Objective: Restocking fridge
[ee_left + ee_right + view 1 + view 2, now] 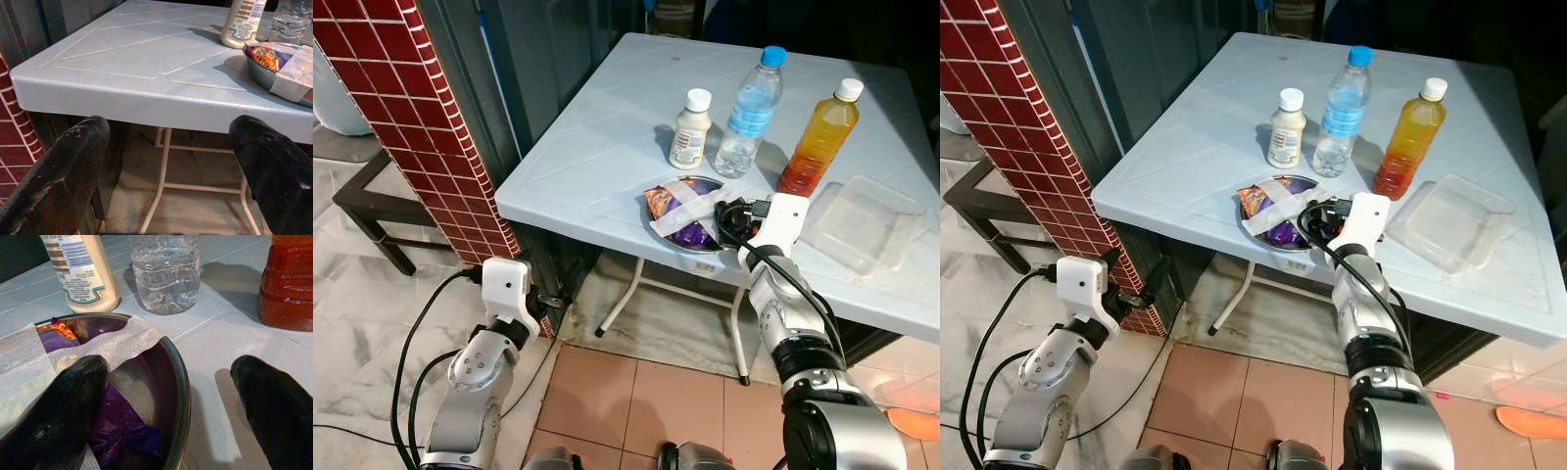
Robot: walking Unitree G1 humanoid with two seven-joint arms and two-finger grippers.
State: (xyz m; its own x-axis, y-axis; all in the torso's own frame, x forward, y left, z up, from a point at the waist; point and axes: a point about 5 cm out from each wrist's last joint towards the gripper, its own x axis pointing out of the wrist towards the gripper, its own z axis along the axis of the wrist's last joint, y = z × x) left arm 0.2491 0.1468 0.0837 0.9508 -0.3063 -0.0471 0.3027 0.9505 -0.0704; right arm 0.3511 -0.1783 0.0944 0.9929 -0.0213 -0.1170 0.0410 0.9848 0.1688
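Pale blue plastic, moulded with diagonal panels, forms the top of a folding table (597,147) on white tube legs, standing over mixed marble and terracotta floor tiles; a red-tiled pillar (406,98) rises at nine o'clock from it, with a dark low bench (372,211) beyond. On the table, at three o'clock, lies a clear plastic tray (867,220). At one o'clock stands an orange drink bottle (818,142) with a white cap, darker red at its base; at twelve o'clock, a clear water bottle (751,113) with a blue cap and label; just beside it at eleven o'clock, a small cream-coloured bottle (690,130) with a white cap. Near the table's front edge sits a metal bowl (178,382) holding purple and orange snack packets (117,423) under a whitish wrapper. The right gripper (171,411) hovers spread at the bowl's rim, one finger over the packets, one over bare tabletop. The left gripper (171,166), also spread, hovers just off the table's corner at seven o'clock.
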